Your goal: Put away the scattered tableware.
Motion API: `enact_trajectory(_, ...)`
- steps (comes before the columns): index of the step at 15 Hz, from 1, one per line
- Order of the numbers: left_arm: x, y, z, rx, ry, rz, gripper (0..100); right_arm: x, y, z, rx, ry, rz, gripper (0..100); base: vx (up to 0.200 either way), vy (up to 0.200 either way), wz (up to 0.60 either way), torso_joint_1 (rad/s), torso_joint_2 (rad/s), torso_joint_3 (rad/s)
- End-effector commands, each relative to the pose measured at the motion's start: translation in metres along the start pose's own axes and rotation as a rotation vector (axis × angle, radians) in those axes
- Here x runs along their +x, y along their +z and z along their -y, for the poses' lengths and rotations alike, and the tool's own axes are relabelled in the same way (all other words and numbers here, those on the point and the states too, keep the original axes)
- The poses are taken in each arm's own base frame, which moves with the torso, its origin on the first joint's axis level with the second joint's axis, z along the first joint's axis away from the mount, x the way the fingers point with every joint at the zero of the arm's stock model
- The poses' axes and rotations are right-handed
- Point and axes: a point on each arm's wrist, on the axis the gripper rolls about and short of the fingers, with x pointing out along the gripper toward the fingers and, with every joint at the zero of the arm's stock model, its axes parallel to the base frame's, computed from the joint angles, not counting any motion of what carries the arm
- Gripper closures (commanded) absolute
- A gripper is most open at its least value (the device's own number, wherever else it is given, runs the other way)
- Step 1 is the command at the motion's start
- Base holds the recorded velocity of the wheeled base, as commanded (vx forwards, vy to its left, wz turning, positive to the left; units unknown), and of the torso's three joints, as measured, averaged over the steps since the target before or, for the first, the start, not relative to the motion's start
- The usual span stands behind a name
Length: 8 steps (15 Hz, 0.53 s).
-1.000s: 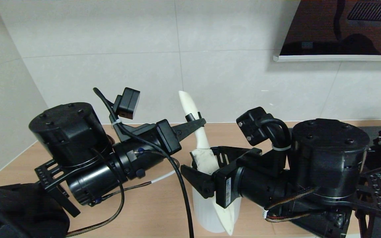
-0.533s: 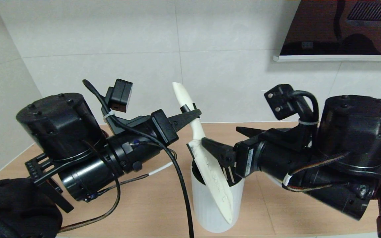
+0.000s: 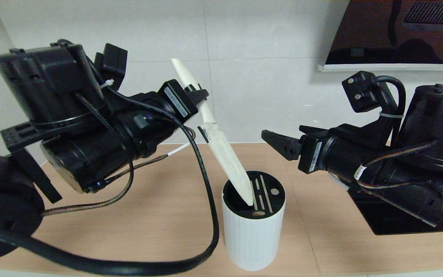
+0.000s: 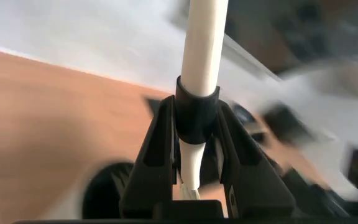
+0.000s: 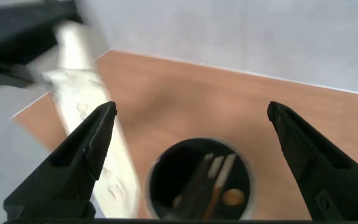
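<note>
Head view. The left gripper (image 3: 197,96) sits in the upper centre-left of the frame. Its fingers are closed on the pale handle of a white knife (image 3: 225,157) with a cream-white blade. The knife slants down toward the right. Its tip reaches the wide opening in the black slotted top of a white ribbed cylindrical holder (image 3: 253,234). How far the tip enters cannot be told. The holder stands upright at lower centre on a light wooden counter (image 3: 160,215). The right gripper (image 3: 285,140) hangs at centre-right, above and to the right of the holder. Its fingers are spread and grip nothing. A black flat cooktop (image 3: 379,223) lies on the counter at lower right. A dark range hood (image 3: 398,34) occupies the upper right corner.

Left wrist view. The left gripper (image 4: 197,109) clamps the knife (image 4: 205,37) at a black collar on the handle. The dark mouth of the holder (image 4: 107,186) appears beyond the fingers.

Right wrist view. The right gripper (image 5: 188,121) has both fingers wide apart with nothing between them. The holder (image 5: 201,180) lies between and beyond them, and pale slots are visible in its black top. The knife (image 5: 86,106), blurred, slants beside one finger. The counter (image 5: 229,81) extends behind.
</note>
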Motion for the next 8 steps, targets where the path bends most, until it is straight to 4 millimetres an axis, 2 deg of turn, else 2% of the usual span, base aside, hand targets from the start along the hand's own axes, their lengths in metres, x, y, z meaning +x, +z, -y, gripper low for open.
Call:
enact_trajectory(1, 0.004, 0.003, 0.004, 0.029, -0.004, 0.022, 100, 0.0, 0.003, 0.004, 0.001, -0.015, 0.009, 0, 0.0, 0.0, 0.0, 0.0, 0.0, 0.0)
enact_trajectory(4, 0.015, -0.004, 0.014, 0.133, 0.064, 0.08, 100, 0.0, 0.003, 0.006, 0.0, -0.022, 0.011, 0, 0.0, 0.0, 0.0, 0.0, 0.0, 0.0)
enact_trajectory(8, 0.008, -0.014, 0.029, 0.347, 0.181, 0.136, 100, 0.001, 0.003, 0.009, -0.001, -0.033, 0.011, 0, 0.0, 0.0, 0.0, 0.0, 0.0, 0.0)
